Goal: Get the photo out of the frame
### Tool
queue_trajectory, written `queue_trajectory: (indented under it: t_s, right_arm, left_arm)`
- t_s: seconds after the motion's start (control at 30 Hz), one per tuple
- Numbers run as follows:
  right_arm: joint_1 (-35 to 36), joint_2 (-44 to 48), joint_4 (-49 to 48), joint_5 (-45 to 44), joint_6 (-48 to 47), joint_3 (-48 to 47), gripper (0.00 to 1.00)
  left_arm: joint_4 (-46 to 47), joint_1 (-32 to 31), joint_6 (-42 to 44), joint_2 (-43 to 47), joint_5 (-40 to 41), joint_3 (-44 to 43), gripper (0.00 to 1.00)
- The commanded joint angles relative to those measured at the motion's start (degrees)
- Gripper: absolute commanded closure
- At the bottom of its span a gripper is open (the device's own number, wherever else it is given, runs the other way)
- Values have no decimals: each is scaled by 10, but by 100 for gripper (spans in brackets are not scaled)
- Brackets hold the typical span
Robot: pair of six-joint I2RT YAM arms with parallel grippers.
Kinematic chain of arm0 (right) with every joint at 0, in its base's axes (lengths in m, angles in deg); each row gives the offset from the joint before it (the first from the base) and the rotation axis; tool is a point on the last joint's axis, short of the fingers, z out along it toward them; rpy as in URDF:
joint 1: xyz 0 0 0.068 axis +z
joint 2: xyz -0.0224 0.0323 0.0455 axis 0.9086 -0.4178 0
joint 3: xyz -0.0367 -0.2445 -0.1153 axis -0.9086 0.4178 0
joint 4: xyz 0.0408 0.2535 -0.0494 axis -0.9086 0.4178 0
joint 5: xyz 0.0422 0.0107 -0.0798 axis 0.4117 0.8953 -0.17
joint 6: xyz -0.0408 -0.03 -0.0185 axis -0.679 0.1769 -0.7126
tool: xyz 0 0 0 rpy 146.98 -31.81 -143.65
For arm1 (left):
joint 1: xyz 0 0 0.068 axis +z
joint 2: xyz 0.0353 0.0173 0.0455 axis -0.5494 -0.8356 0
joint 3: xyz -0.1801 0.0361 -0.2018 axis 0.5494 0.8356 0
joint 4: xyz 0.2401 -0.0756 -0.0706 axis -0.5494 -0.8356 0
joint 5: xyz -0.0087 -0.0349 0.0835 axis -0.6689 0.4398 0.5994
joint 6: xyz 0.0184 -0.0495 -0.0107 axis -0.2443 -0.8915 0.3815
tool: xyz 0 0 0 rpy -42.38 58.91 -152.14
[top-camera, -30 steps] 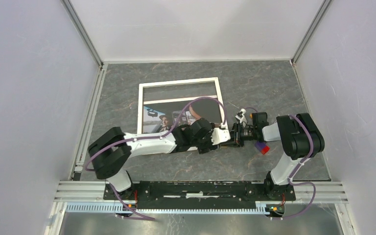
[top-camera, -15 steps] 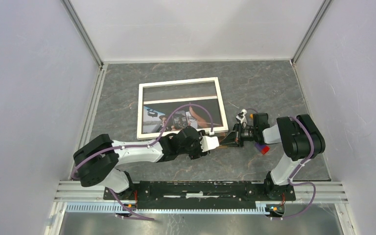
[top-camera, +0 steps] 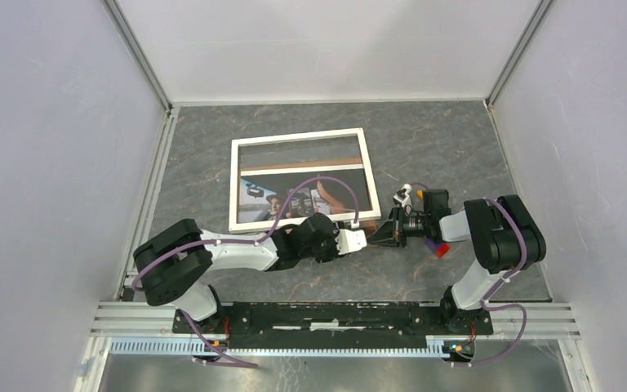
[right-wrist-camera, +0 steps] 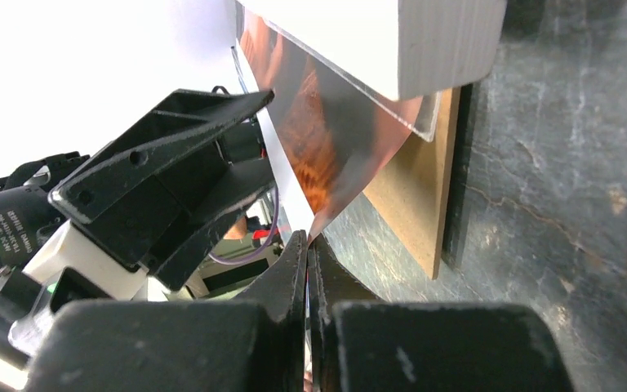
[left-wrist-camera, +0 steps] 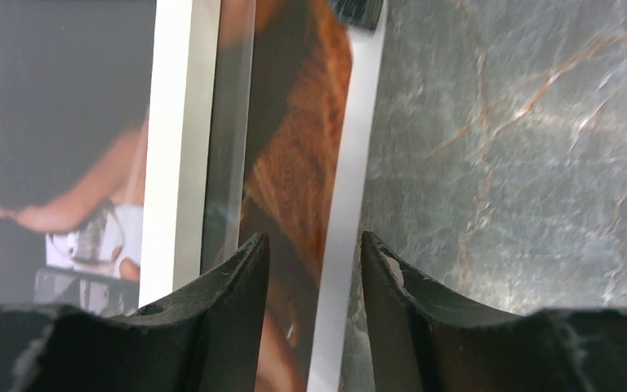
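The white-bordered frame (top-camera: 298,136) lies flat on the grey table. The photo (top-camera: 294,200) shows in its near half, and its orange right corner (right-wrist-camera: 326,139) sticks out past the frame's thick white edge (right-wrist-camera: 375,41). My right gripper (right-wrist-camera: 309,238) is shut on that photo corner, at the frame's near right corner (top-camera: 380,235). My left gripper (left-wrist-camera: 312,255) is open above the photo's white near margin (left-wrist-camera: 359,163), which shows between its fingers. It sits just left of the right gripper (top-camera: 357,241).
A brown backing board (right-wrist-camera: 424,188) lies under the frame's corner. A small purple and red object (top-camera: 436,247) sits on the table by the right arm. Grey walls and metal rails close in the table on three sides.
The right gripper has shut on the photo's corner. The left arm has drawn back toward the near edge, its gripper leaving the frame's corner, and its jaws have narrowed.
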Motion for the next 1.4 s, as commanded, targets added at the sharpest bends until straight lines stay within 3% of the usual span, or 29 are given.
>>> queue_trajectory:
  t_s: [0.0, 0.13, 0.5, 0.63, 0.67, 0.77, 0.9, 1.13, 1.37]
  right_arm:
    - [-5, 23, 45, 29, -41, -12, 100]
    - [-4, 25, 73, 28, -59, -16, 100]
    - [-5, 31, 103, 38, -78, -19, 100]
    - [-5, 32, 105, 36, -85, -20, 100]
    - [-5, 32, 105, 35, -87, -21, 93]
    - [-5, 33, 137, 22, -124, -39, 57]
    - [-7, 33, 220, -13, -202, -82, 34]
    - [-28, 35, 336, -34, -348, -148, 19]
    - [-44, 46, 398, -51, -426, -186, 12]
  left_arm:
    - [-8, 1, 43, 39, 56, 30, 52]
    - [-4, 2, 45, 76, 61, 51, 63]
    - [-83, 3, 66, 41, 97, 8, 62]
    - [-174, 2, 59, 59, 46, -20, 93]
    - [-204, 3, 52, 68, 25, -30, 97]
    - [-275, 1, 26, 87, -35, -64, 98]
    - [-379, 2, -4, 95, -87, -121, 98]
    - [-577, 8, -12, 133, -187, -231, 98]
    - [-782, 83, 46, 162, -282, -393, 98]
